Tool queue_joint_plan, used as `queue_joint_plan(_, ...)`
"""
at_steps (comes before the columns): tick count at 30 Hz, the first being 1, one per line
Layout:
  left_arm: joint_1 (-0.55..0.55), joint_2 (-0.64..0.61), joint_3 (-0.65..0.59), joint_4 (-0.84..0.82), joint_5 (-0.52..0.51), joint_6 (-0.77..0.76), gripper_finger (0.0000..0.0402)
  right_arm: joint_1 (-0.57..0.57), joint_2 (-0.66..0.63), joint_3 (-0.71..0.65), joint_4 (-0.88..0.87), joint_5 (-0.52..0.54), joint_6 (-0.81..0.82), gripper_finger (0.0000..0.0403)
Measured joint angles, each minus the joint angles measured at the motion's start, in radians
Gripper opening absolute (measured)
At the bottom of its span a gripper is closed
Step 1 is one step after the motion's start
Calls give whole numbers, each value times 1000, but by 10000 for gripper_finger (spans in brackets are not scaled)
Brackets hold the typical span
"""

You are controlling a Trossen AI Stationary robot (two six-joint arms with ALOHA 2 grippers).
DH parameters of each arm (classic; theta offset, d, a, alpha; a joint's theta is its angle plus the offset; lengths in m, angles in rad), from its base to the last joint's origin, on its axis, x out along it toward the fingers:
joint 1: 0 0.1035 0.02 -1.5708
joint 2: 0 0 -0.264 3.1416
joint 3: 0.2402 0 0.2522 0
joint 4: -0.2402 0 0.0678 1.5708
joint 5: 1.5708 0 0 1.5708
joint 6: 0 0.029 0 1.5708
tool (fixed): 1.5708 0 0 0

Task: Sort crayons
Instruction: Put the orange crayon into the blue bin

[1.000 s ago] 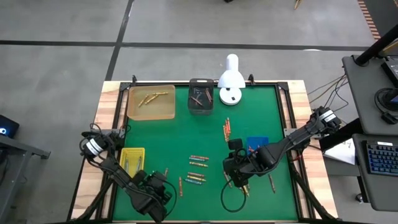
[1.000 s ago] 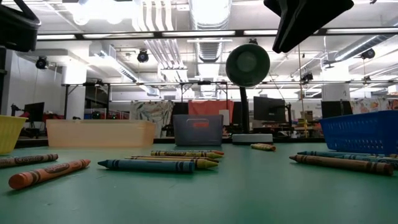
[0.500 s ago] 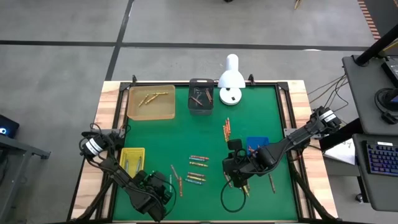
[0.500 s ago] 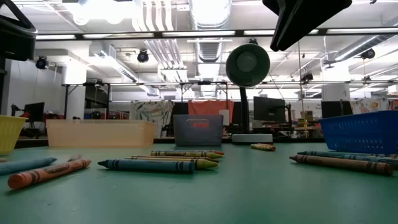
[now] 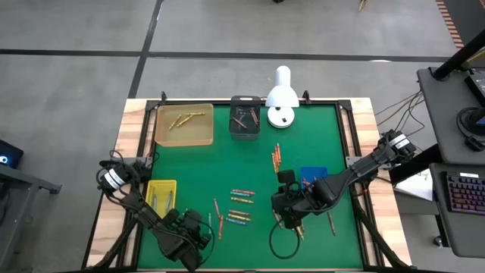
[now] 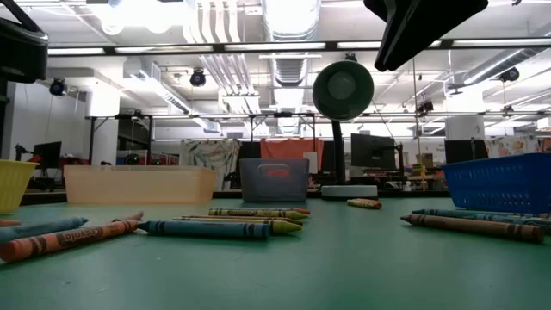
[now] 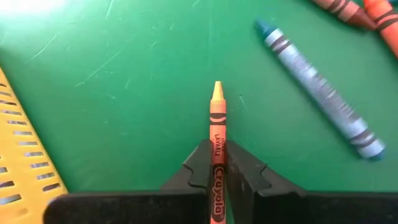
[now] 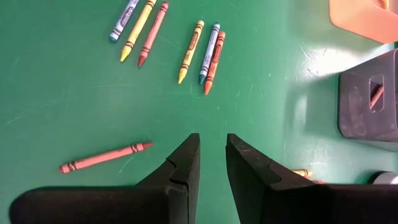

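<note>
The left gripper (image 7: 217, 163), near the table's 7 o'clock corner beside the yellow tray (image 5: 161, 193), has just snapped shut on a yellow-tipped orange crayon (image 7: 216, 124), so that one looks ready to lift toward a tray. The right gripper (image 8: 211, 155) hangs slightly parted and empty at about 5 o'clock, other crayons (image 5: 241, 197) lying at centre. Seen from above, the left arm hides its own grasp.
</note>
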Motion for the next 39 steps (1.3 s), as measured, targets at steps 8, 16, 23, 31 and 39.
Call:
queue_joint_plan(8, -4, -31, 24, -7, -127, 19, 1, 20, 0, -100, 59, 0, 18, 68)
queue_joint_plan(16, -3, -220, 26, -46, -385, 173, 1, 10, 0, -216, 238, 2, -60, 68)
queue_joint_plan(23, 30, -386, 10, -53, -634, 379, 0, -61, -2, -206, 355, 0, -206, 68)
queue_joint_plan(31, 164, -503, 4, -58, -696, 683, 0, -174, -2, -133, 422, 0, -363, 68)
queue_joint_plan(39, 328, -653, -4, -92, -652, 966, 0, -271, -25, -75, 361, -3, -449, 68)
